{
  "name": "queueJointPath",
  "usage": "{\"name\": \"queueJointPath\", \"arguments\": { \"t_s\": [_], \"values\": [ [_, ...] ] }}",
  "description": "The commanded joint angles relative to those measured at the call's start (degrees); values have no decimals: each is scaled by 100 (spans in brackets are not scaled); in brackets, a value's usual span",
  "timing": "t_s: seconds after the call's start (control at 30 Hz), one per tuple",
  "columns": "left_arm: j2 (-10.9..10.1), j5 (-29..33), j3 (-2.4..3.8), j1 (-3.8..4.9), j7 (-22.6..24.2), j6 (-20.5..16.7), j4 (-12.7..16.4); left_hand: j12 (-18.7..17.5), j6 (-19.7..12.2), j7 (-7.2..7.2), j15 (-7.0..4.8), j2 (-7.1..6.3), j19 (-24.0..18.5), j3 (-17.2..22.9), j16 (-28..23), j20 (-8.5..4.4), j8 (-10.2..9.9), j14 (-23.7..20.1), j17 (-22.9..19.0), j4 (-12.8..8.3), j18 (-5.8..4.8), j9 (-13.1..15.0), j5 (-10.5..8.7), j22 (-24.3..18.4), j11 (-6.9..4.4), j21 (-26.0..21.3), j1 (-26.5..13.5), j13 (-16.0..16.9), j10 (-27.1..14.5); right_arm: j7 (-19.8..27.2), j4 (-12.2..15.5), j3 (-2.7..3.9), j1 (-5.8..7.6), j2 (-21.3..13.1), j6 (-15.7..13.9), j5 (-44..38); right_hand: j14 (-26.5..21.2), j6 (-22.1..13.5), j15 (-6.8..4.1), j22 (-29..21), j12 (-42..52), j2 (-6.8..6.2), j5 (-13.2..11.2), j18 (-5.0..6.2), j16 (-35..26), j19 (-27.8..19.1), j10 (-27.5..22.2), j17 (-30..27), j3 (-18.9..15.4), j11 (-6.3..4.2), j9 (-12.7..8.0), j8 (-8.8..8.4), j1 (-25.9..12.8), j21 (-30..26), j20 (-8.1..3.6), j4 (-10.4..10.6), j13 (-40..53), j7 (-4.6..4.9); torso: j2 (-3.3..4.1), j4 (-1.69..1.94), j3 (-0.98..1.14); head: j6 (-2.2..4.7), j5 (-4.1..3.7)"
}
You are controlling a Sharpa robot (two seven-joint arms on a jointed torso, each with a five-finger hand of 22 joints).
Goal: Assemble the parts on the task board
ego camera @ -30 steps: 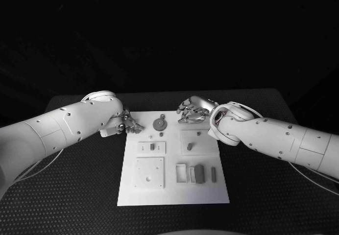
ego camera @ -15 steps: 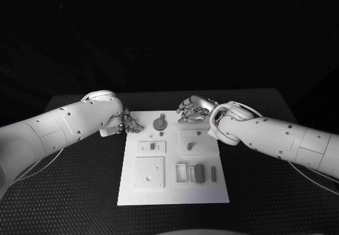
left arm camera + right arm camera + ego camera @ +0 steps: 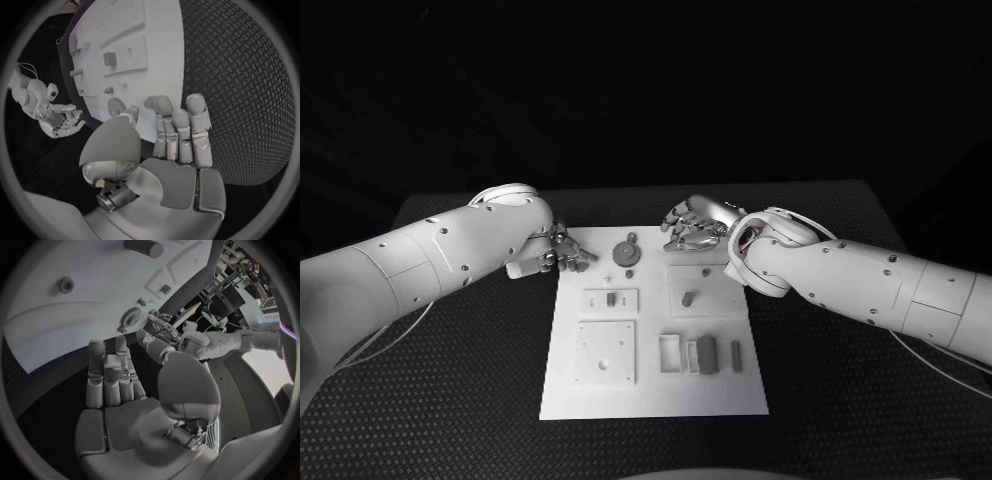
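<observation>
Head view showed the task board (image 3: 653,395) mid-table, grey parts (image 3: 707,353) lying on it; the left hand (image 3: 557,251) and right hand (image 3: 692,225) hovered at its far corners, fingers apart, holding nothing.

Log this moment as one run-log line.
left hand: open, at task board far-left corner | right hand: open, over far edge | round part: on board between hands, untouched

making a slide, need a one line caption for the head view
Both hands, left hand and right hand, hover empty at the far end of the white task board, flanking a round grey part.
</observation>
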Motion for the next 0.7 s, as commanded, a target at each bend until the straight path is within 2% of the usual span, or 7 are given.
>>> {"name": "queueJointPath", "arguments": {
  "t_s": [0.03,0.3,0.53,0.7],
  "values": [
    [64,51,-2,3,-23,258,-24,26,35,11,-42,2,-4,-35,8,-26,12,3,10,-9,228,9,-19,129,1,26,-91,8,49,46,10,0,-3,1,55,-13,-44,-9,6,112,30,-15,7,343,-38,9,9,-6,5,13,-7,37,-60,-20,-37,32,8,40,0,3,4,0,-3],
    [179,49,-11,-16,-45,410,-165,22,31,11,-43,3,-20,-36,8,-30,3,-7,13,-8,231,16,-19,128,1,30,-215,10,42,47,7,0,-3,12,55,-13,-45,-9,6,112,31,-15,7,343,-38,8,8,-6,5,13,-7,39,-61,-21,-38,33,9,40,9,-8,-1,-2,0],
    [185,27,-12,-16,-55,435,-214,27,38,6,-48,70,-22,-6,16,-37,3,-7,19,-10,236,27,-19,130,-4,42,-252,16,46,48,10,0,-3,13,53,-13,-45,-9,6,112,31,-15,7,343,-38,8,8,-7,6,13,-8,40,-60,-21,-38,33,10,40,1,2,-1,-10,-13],
    [155,17,-12,-16,-51,512,-202,27,38,6,-48,70,-22,-6,16,-37,3,-7,19,-10,236,27,-19,130,-4,42,-252,16,46,48,12,0,-3,8,53,-13,-45,-9,6,112,32,-15,7,343,-38,8,8,-7,6,13,-8,41,-60,-21,-38,34,10,40,-1,5,-6,-19,-15]
  ]
}}
